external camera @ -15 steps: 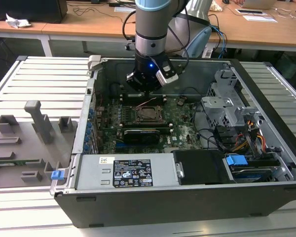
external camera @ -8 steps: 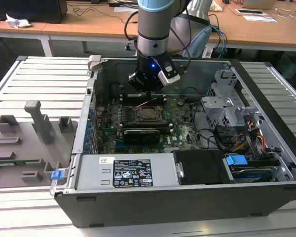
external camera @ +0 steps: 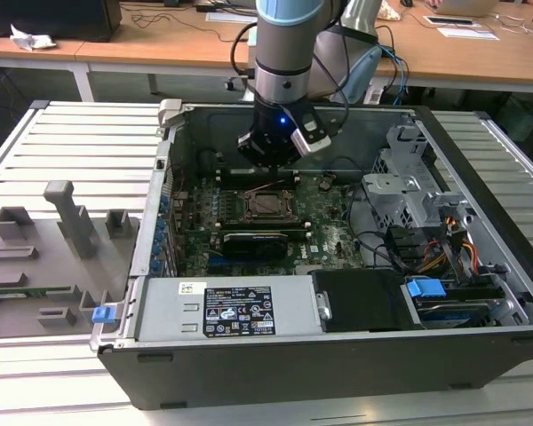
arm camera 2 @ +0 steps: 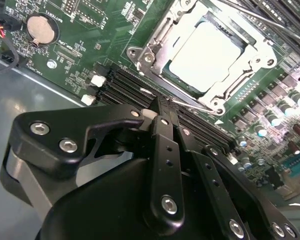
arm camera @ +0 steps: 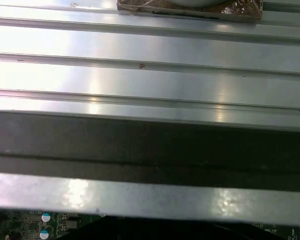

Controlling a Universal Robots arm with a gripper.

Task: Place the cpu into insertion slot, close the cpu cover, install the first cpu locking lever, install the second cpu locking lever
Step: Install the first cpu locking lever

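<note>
1. Here, the claw [arm camera 2: 158,106] hangs low inside the open computer case [external camera: 156,232], its fingers pressed together just above the motherboard [arm camera 2: 80,50].
2. Its tip sits at the end of a thin locking lever [arm camera 2: 192,104] beside the socket. I cannot tell whether it pinches that rod.
3. The cpu [arm camera 2: 210,52] lies flat in the insertion slot [arm camera 2: 223,103], with its bright top showing through the closed cpu cover [arm camera 2: 151,50].
4. The case stands on a ribbed metal desk [external camera: 80,142].

the arm [external camera: 289,35] stands upright, its wrist [external camera: 280,89] vertical and the black gripper [external camera: 268,161] pointing straight down; in the second wrist view its fingers [arm camera 2: 165,145] meet at the tips.
</note>
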